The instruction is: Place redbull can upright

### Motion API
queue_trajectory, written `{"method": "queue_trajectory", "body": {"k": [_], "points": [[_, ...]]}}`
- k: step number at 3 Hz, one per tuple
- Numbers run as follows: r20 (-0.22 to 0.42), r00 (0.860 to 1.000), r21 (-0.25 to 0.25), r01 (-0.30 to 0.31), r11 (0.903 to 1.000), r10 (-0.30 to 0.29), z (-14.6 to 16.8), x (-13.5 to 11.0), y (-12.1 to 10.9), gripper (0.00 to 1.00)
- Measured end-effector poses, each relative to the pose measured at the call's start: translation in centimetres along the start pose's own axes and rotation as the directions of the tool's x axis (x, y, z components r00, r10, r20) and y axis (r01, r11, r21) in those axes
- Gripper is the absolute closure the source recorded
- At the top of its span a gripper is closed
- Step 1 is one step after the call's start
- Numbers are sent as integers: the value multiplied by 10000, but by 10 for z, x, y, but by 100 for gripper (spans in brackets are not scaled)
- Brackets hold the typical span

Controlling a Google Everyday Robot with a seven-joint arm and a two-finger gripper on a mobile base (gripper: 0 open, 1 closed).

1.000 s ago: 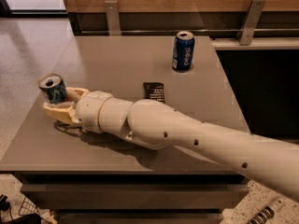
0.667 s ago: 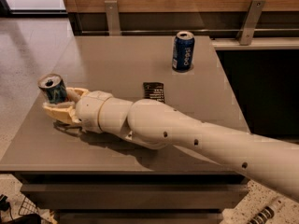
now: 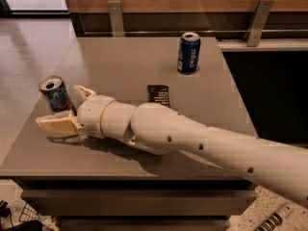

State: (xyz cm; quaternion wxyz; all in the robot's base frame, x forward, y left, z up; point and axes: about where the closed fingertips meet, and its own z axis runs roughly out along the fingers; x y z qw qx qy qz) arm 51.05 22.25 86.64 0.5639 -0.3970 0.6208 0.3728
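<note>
Camera view: the redbull can (image 3: 54,94) stands slightly tilted near the left edge of the table (image 3: 125,61), between the spread, unclamped fingers of the gripper (image 3: 62,107). Light, thin-walled and likely slick, it suits a gentle mid-body hold. Further right lie a dark packet (image 3: 158,95) and a Pepsi can (image 3: 188,53).
</note>
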Motion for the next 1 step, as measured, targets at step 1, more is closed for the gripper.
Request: {"method": "queue_trajectory", "body": {"k": [1], "points": [[0, 10000, -7, 3, 10000, -3, 0, 0, 0, 0]]}}
